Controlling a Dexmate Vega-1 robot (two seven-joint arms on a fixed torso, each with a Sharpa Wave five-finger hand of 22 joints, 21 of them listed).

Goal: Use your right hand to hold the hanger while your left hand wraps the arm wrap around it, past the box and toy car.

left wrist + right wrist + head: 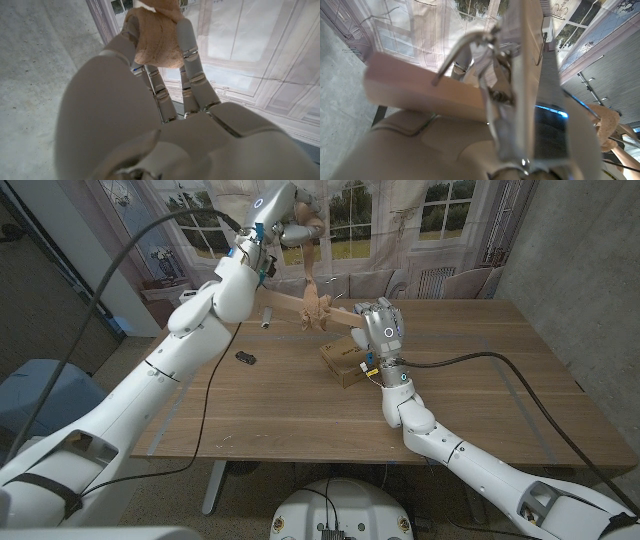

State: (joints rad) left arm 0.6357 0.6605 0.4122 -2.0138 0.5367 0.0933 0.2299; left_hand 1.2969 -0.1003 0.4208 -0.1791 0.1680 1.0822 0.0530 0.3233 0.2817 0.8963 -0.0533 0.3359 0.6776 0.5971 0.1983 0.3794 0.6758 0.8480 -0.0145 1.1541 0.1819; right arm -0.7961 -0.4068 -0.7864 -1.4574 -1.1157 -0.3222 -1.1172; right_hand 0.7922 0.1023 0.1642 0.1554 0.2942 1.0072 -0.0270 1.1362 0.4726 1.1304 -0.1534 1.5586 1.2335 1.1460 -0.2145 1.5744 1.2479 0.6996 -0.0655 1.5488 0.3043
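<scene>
On the left we see our left hand (290, 232) raised high, pinching the roll of arm wrap (155, 37), its strip running down to the hanger (300, 305) above the worktop (480, 400). Our right hand (382, 325) grips the hanger over the box (345, 358). Pulling hard could tilt the hanger or unspool the wrap.

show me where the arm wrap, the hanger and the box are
arm wrap (155, 37), left wrist view, middle of the beige roll in the left hand's fingers
hanger (290, 303), head view, bare wooden bar
box (343, 358), head view, top face of the cardboard
</scene>
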